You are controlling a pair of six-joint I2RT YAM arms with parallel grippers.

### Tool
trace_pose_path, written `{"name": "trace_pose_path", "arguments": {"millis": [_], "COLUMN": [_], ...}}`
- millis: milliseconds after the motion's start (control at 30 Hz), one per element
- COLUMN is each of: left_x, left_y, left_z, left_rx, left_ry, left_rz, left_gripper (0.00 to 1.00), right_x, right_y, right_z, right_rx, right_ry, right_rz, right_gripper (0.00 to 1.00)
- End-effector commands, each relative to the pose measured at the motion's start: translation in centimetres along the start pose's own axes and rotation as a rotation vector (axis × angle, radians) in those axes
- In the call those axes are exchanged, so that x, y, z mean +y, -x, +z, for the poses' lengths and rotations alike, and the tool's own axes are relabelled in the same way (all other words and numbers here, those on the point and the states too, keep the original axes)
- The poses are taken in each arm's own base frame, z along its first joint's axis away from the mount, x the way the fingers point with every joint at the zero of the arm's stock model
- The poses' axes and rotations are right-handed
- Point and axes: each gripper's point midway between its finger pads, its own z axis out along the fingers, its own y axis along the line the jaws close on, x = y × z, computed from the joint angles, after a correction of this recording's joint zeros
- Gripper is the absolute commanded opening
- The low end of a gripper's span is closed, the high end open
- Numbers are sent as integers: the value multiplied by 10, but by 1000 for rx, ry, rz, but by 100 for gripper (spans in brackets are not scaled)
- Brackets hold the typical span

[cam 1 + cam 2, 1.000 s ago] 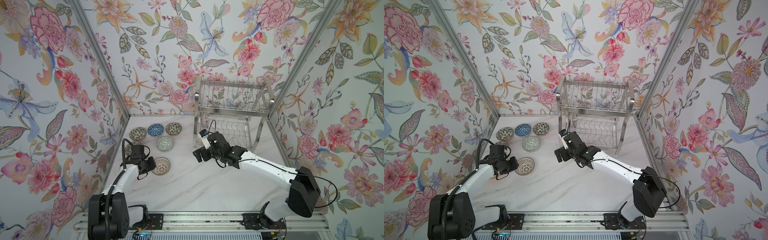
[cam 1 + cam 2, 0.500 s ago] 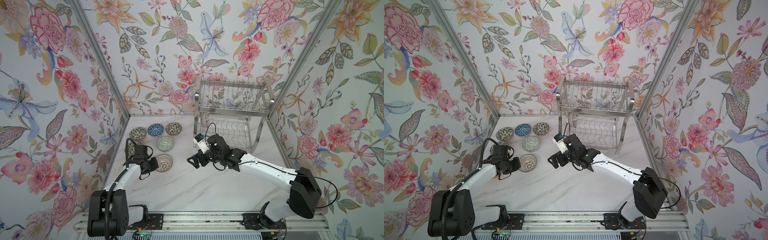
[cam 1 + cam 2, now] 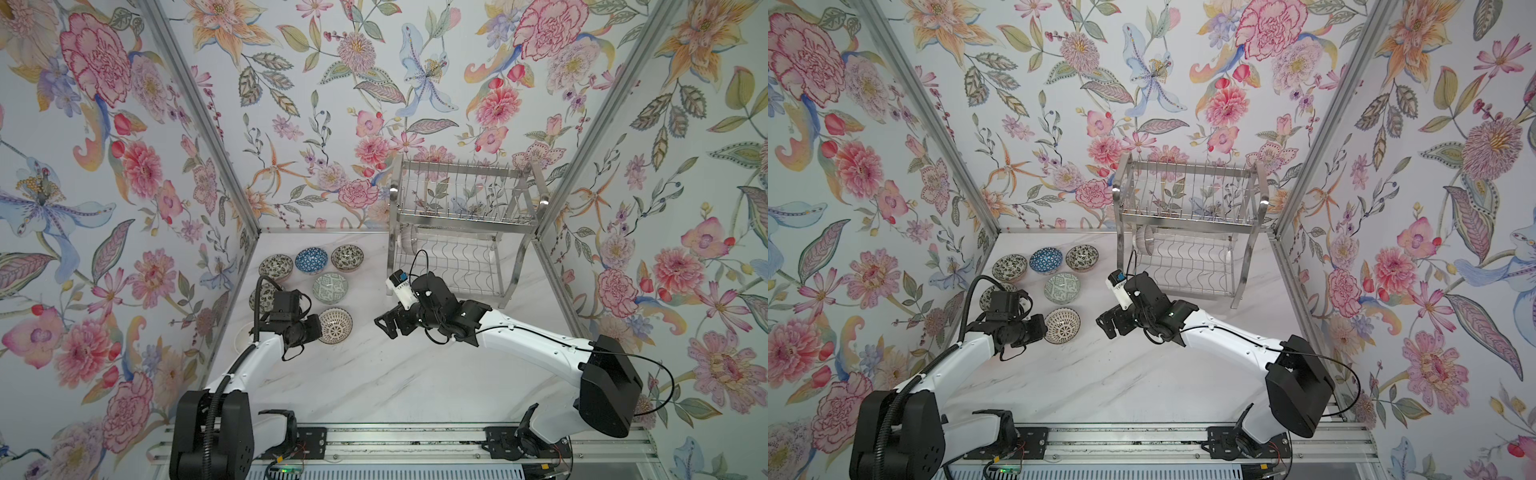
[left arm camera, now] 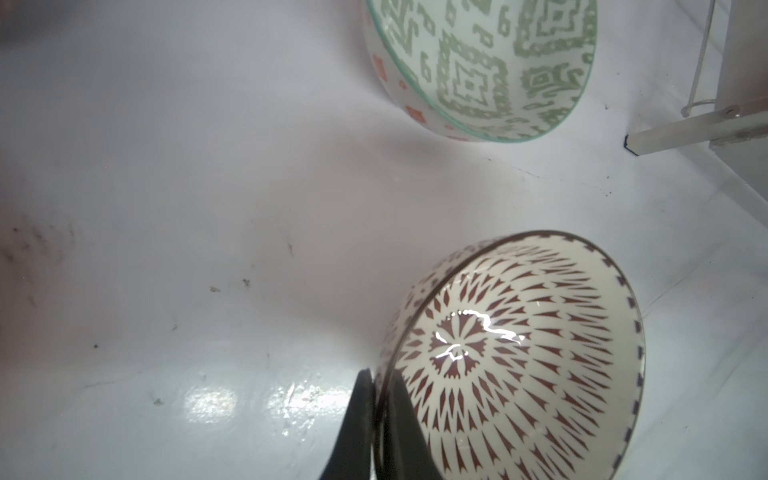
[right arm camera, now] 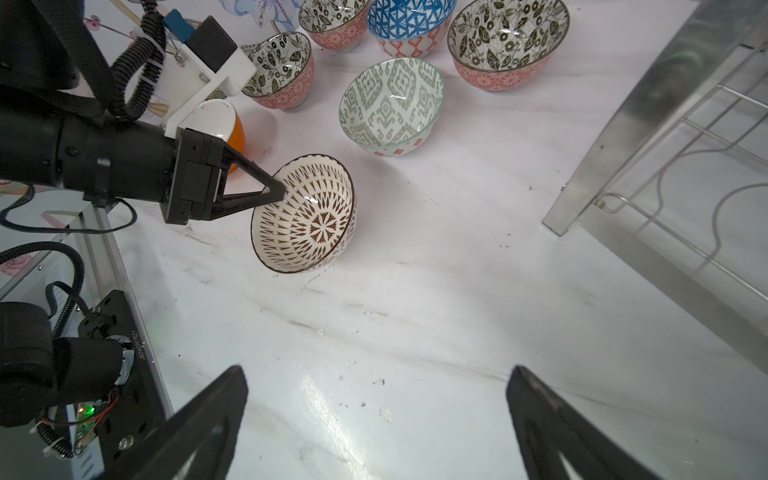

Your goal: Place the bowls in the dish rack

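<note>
Just clamped the left gripper (image 5: 276, 192) onto the rim of the brown-rayed bowl (image 5: 309, 220); not yet tight a second ago. It's still upright, well left of the dish rack (image 3: 457, 224), nearer than its front legs. Pulled the right gripper (image 3: 388, 324) back from the rack's front leg toward that bowl, spread wide, holding nothing. Means pickup underway, likely handover. Farther: green-patterned bowl (image 3: 330, 287), untouched; then row of three bowls (image 3: 311, 259) left of the rack. Inside its lower tier, one pale bowl (image 3: 405, 240) already.
</note>
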Motion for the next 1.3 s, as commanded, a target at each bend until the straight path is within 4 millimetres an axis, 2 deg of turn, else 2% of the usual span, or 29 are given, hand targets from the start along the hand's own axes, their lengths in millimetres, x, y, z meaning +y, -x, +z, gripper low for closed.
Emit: {"name": "trace_pose_path", "arguments": {"millis": [0,167,300,400,433,600,633,767,967,1133,1267], "left_x": [-38,-81,-119,-149,-160,-212,-222,-259,-297,-315,-319], "left_y": [25,34,33,29,28,17,11,-2,-25,-26,-26], "left_z": [-14,-16,-6,2,4,25,35,52,82,94,104], "left_rx": [-63,-83,-79,-83,-86,-71,-48,-21,51,55,79], "left_ry": [-73,-116,-164,-197,-202,-244,-248,-266,-290,-285,-259], "left_rz": [103,197,249,290,311,383,395,462,511,530,549], "left_gripper": [0,0,0,0,0,0,0,0,0,0,0], "right_x": [-13,-55,-86,-96,-110,-133,-136,-143,-150,-152,-154], "right_y": [5,7,8,8,7,-17,-23,-42,-63,-76,-79], "right_z": [-17,-40,-66,-80,-87,-97,-99,-110,-120,-121,-121], "right_rx": [-26,-62,-68,-59,-65,-6,5,3,14,25,31], "right_ry": [-61,-124,-204,-252,-286,-380,-401,-456,-513,-521,-522], "right_rz": [28,227,282,297,317,365,374,396,380,392,395], "right_gripper": [99,99,99,99,99,99,99,99,99,99,99]}}
